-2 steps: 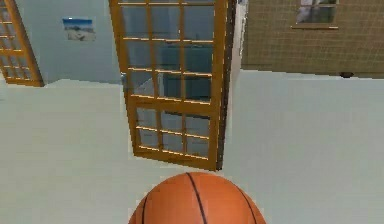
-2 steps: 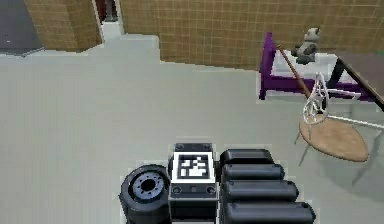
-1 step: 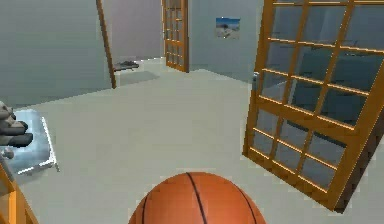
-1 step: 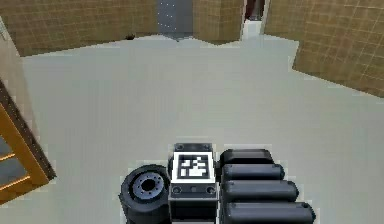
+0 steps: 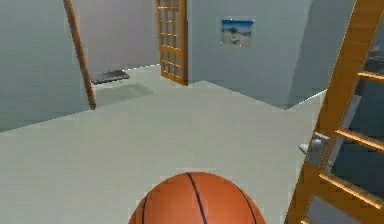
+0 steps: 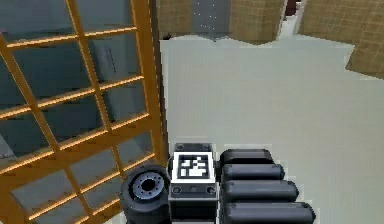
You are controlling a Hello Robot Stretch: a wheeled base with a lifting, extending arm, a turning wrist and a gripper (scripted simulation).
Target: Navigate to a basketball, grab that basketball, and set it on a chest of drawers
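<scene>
basketball (image 5: 197,203) low centre up front | glass-paned door (image 5: 345,120) just right | gripper (image 6: 147,197) beside that door, honestly can't tell if it's holding anything

1. In the forward view you have soft, even light; the pale floor (image 5: 150,130) is the brightest part.
2. The grey wall (image 5: 40,60) at this view's left is darker, and a faint grey shadow lies beside the wooden post (image 5: 80,50).
3. The basketball (image 5: 197,200) is a brighter orange at its middle and darker toward its sides.
4. The door (image 5: 345,120) at the right edge leans, but only in the picture.
5. In the arm side view you see the floor bright and the door's glass panes dark.
</scene>
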